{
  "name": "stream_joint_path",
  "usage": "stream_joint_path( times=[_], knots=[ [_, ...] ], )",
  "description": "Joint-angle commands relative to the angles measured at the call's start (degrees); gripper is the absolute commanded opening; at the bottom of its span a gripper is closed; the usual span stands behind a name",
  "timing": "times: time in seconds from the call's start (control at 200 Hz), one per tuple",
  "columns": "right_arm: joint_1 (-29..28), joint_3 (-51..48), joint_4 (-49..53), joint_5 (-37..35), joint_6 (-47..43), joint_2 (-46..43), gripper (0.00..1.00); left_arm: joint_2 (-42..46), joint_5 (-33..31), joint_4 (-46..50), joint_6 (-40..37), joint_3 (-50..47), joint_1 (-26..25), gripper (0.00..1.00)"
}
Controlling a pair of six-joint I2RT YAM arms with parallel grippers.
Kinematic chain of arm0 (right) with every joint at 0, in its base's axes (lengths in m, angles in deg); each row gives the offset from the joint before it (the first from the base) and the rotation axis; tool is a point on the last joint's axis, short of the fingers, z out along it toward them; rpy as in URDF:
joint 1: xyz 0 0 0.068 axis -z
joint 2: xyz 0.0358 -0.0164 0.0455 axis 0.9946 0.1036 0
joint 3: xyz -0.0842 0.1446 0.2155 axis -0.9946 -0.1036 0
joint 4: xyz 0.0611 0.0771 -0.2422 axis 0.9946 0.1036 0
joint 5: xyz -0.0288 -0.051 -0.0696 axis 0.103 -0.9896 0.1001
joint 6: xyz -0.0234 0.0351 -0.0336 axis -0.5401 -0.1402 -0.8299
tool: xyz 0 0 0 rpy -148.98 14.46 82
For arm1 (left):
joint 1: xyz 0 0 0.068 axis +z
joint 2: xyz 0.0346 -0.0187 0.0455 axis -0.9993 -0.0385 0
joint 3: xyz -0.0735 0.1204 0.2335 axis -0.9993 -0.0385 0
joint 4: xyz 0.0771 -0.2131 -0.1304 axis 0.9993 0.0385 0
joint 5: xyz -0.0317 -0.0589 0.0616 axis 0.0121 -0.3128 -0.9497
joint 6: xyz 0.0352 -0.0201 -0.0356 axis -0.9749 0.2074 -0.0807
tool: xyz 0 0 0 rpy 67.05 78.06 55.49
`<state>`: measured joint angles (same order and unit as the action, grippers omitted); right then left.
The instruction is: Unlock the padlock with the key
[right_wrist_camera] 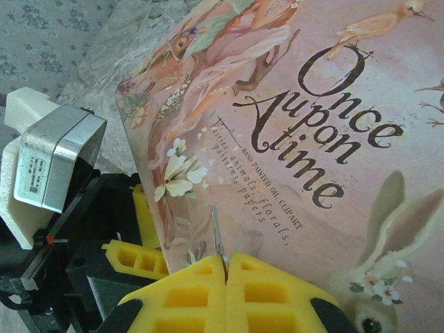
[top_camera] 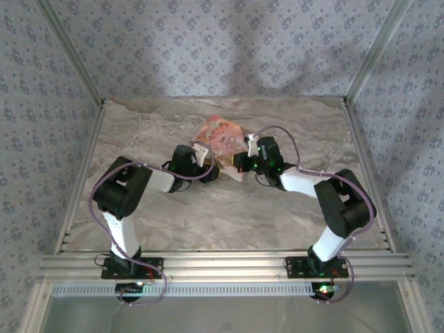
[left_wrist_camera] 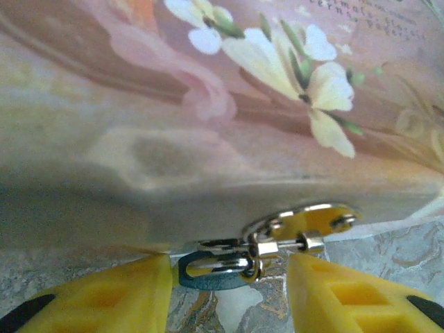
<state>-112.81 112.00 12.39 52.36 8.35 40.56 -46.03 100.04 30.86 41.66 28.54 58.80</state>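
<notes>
The padlock (left_wrist_camera: 215, 270), a tiny dark lock with a shiny shackle, hangs from a metal hasp (left_wrist_camera: 309, 222) at the front edge of the pink picture box (top_camera: 218, 132). My left gripper (left_wrist_camera: 229, 263) is open. Its yellow fingers (left_wrist_camera: 125, 298) stand on either side of the padlock, the left one almost against it and the right one well clear. My right gripper (right_wrist_camera: 227, 262) is shut on the key (right_wrist_camera: 218, 232). The thin silver blade sticks up out of the fingertips, over the box lid (right_wrist_camera: 312, 139). In the top view both grippers (top_camera: 207, 165) (top_camera: 241, 164) meet at the box's near edge.
The box sits on the marble-patterned table (top_camera: 229, 215), tilted up toward the arms. My left gripper's body and camera (right_wrist_camera: 55, 166) are close beside my right fingers. Patterned walls and metal rails (top_camera: 222, 263) enclose the table.
</notes>
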Motion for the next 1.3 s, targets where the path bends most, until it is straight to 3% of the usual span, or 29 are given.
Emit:
stream_joint_path(
  times=[0.0, 0.33, 0.55, 0.705, 0.864, 1.294],
  knots=[
    [0.36, -2.04, 6.13, -0.94, -0.38, 0.33, 0.00, -1.10, -1.23, -0.07, -0.31, 1.57, -0.57, 0.42],
    [0.27, -4.80, -0.88, -2.80, -1.99, -4.31, 0.00, 1.94, -2.11, 1.90, 1.39, 0.92, -1.32, 0.30],
    [-0.87, -10.99, -7.10, -5.97, -6.50, -13.42, 0.00, 8.82, -4.04, 11.94, 4.77, 1.94, -3.87, 0.28],
    [-4.44, -16.20, -7.24, -10.29, -11.63, -20.44, 0.00, 13.43, -4.47, 18.22, 10.51, 2.81, -5.21, 0.28],
    [-9.34, -21.89, -9.55, -15.14, -13.70, -24.86, 0.00, 15.46, -0.87, 21.12, 18.94, 4.16, -5.52, 0.26],
    [-17.76, -28.32, -20.50, -22.22, -16.31, -17.72, 0.00, 16.65, 1.66, 24.01, 35.56, 6.80, -8.21, 0.24]
  ],
)
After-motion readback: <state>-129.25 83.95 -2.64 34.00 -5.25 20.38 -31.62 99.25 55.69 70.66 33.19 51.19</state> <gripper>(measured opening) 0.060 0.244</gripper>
